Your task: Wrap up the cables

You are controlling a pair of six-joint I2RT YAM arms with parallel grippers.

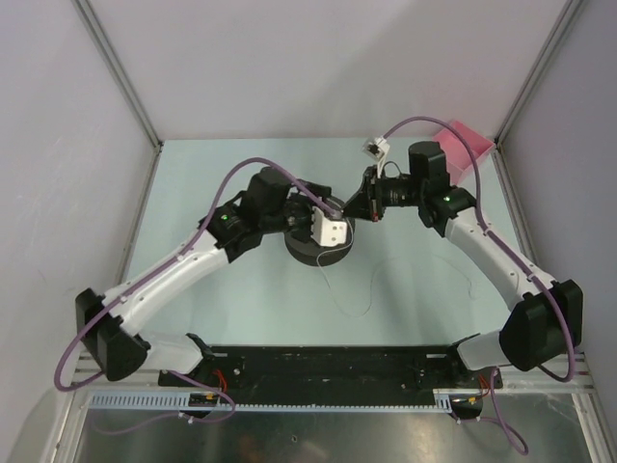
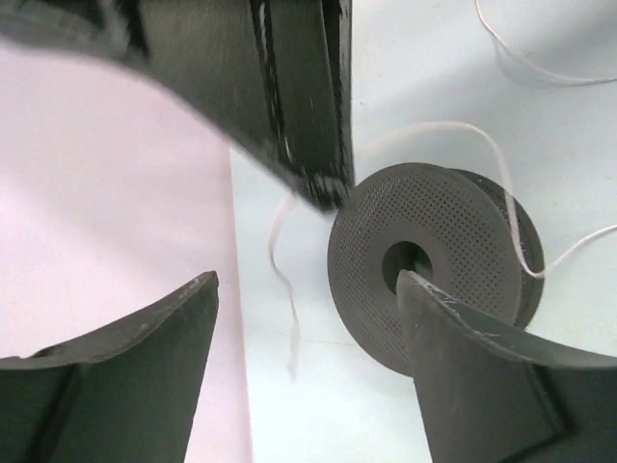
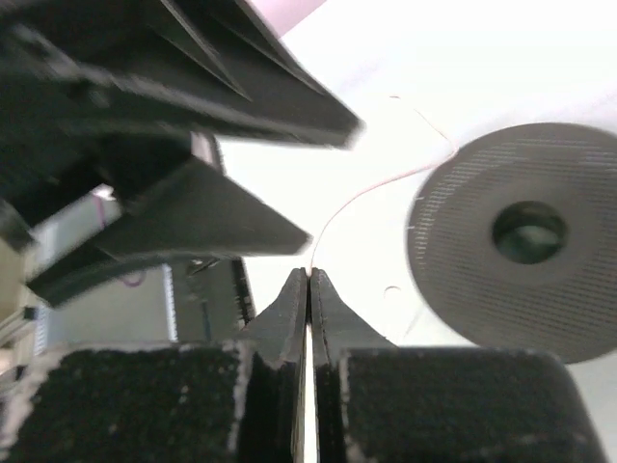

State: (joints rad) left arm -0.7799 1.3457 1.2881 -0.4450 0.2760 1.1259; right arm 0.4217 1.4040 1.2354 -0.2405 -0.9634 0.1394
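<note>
The cable (image 3: 357,198) is pinched between the closed right gripper (image 3: 308,275) tips so it can be led to the spool (image 2: 453,222) just ahead. The spool is on the bench below the open left gripper (image 2: 307,280).

Spool (image 2: 453,231) is matt dark plastic, finely dimpled; the whitish wire (image 2: 511,212) looks smooth, perhaps plastic-coated.

The spool (image 2: 424,241) is dark grey, its flat face covered in a fine, regular grid of small dots. The wire (image 2: 502,178) is whitish, turning faintly pinkish near the black right gripper (image 3: 308,274). The bench (image 1: 241,309) is pale mint. The box (image 1: 468,145) is pink. Purple cables (image 1: 416,120) run along white arms (image 1: 183,265) with black joints.
</note>
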